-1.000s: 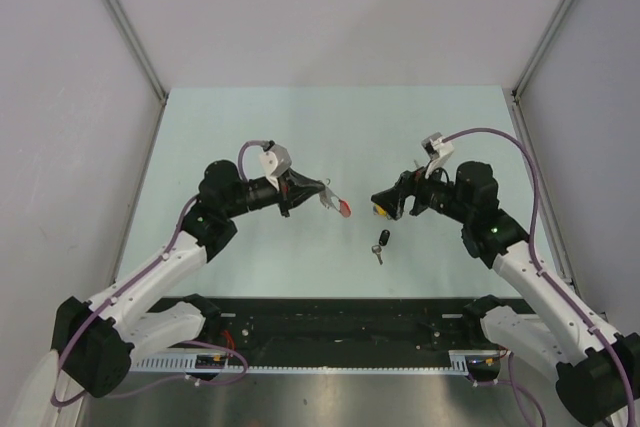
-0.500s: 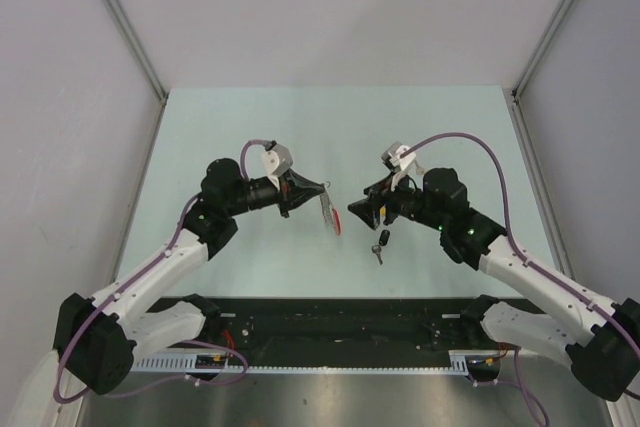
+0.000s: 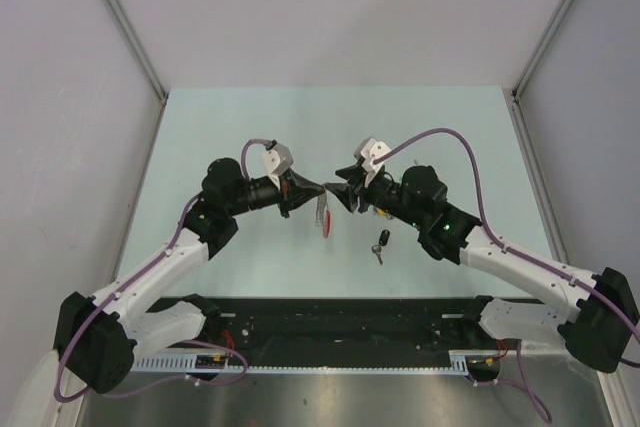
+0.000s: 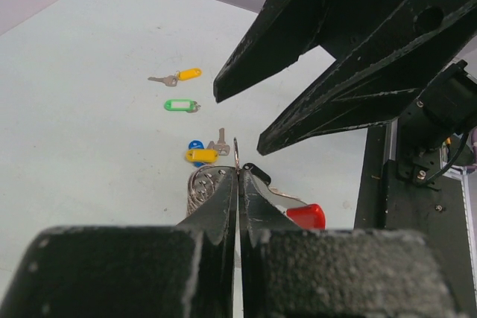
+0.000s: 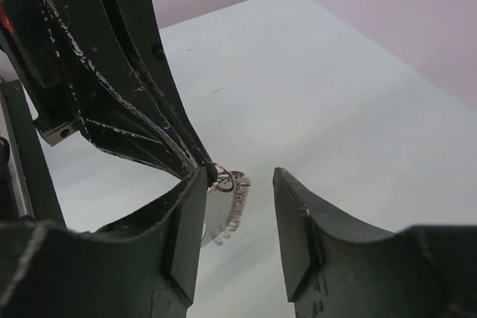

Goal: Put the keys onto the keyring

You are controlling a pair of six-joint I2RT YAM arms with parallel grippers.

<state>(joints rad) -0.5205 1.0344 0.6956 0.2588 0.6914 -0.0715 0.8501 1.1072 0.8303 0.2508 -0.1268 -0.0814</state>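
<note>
The keyring (image 5: 232,199) is clamped in the left hand (image 4: 238,176). The right hand (image 5: 240,178), parted, is best closed gently on the ring.

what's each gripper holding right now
Left gripper: shut on the keyring.
Right gripper: open beside the keyring, gripping nothing.

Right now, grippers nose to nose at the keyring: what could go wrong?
Tips of the right gripper sit very close to the left gripper; fingers could collide.
The left gripper pinches the keyring only at its tips; a nudge might pull it loose.
The right gripper looks empty; the black key lies on the table, so nothing gets threaded.
</note>
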